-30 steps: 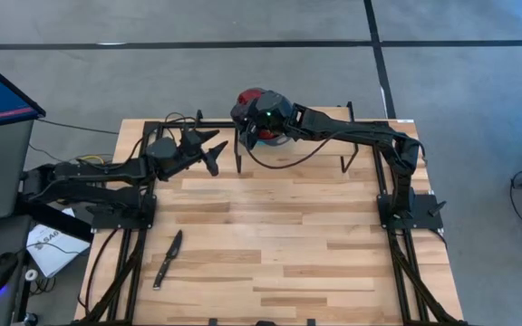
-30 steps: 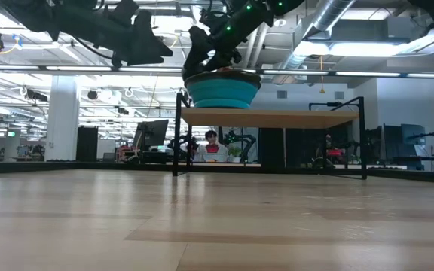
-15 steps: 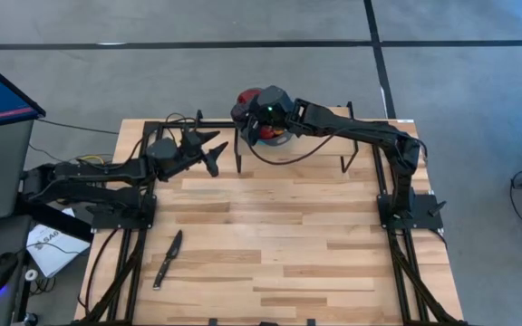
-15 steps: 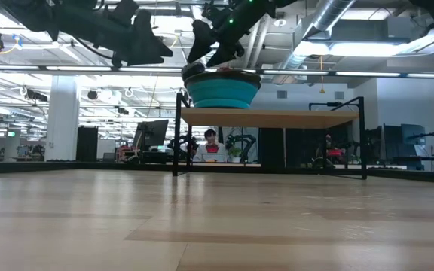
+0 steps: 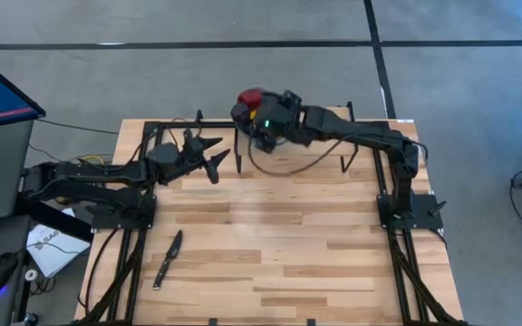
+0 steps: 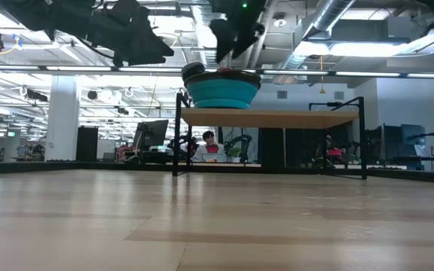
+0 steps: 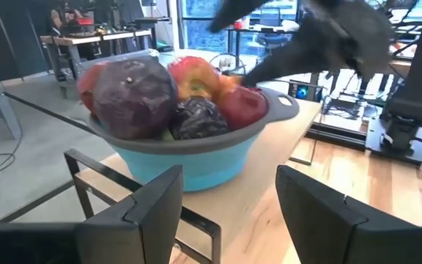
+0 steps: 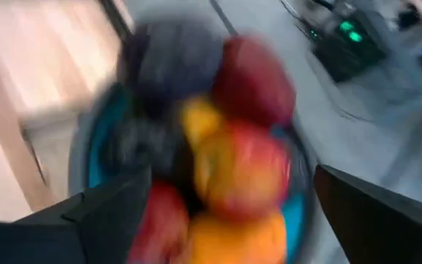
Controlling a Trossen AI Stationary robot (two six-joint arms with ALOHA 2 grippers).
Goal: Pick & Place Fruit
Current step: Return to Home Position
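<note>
The fruit (image 7: pixel 134 95) is heaped in a teal bowl (image 7: pixel 196 158) that stands by its base on a raised wooden shelf (image 6: pixel 270 117) at the table's far edge. The pieces are purple, red, orange, yellow and red-and-yellow. My right gripper (image 8: pixel 231 172) hangs open above the bowl (image 6: pixel 223 90), clear of the fruit (image 8: pixel 244 172), with nothing between its fingers. In the low view my right gripper (image 6: pixel 228 41) is just above the rim. My left gripper (image 7: pixel 229 180) is open, raised off the table left of the shelf, pointing at the bowl. It holds nothing.
A dark knife (image 5: pixel 169 258) lies on the wooden table near the left arm's base. The shelf stands on black metal legs (image 5: pixel 238 156). Black frame rails run along the table's left and right sides. A person sits in the room behind.
My right gripper is still just above the fruit and has drawn back a little toward the table's right. No fruit has come with it. The bowl and the fruit stay in place.
</note>
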